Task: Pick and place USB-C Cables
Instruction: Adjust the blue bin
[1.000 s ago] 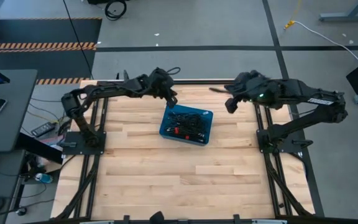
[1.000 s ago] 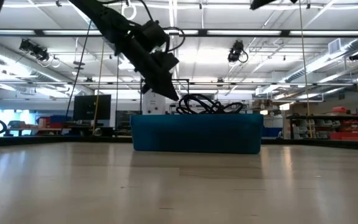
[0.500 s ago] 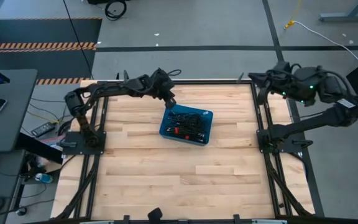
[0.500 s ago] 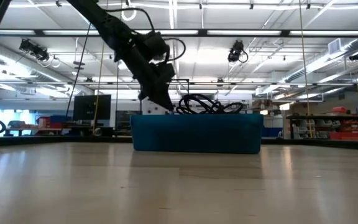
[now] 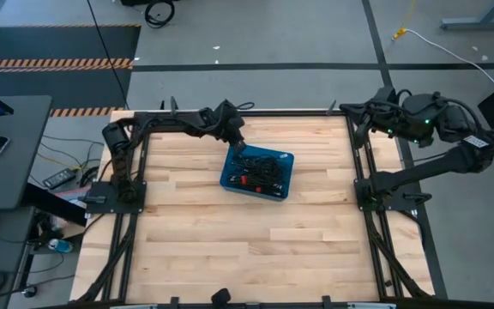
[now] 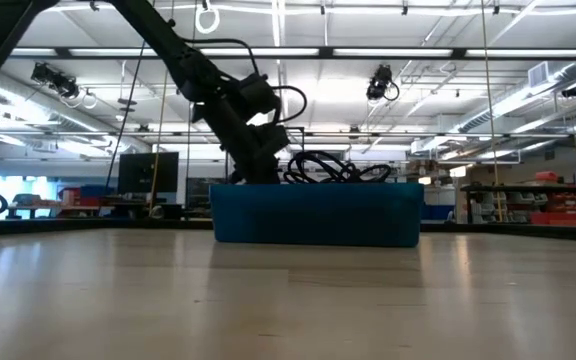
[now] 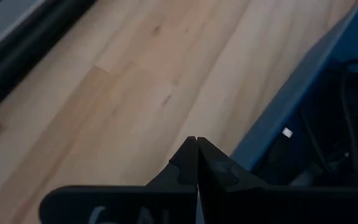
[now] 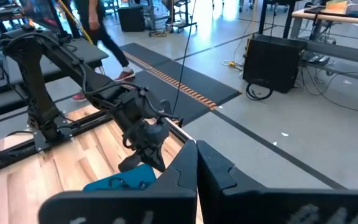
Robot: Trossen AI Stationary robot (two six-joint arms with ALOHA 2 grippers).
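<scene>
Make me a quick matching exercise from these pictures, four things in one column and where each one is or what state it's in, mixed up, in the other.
Things:
1. left gripper
2. right gripper
3. USB-C cables
4. blue bin

Places or states:
A. piled inside the bin
B. shut, down at the bin's far left corner
C. sitting on the wooden table, toward its far side
D. shut, pulled back by the table's far right corner

Pairs: 1-B, 2-D, 3-A, 4-C
</scene>
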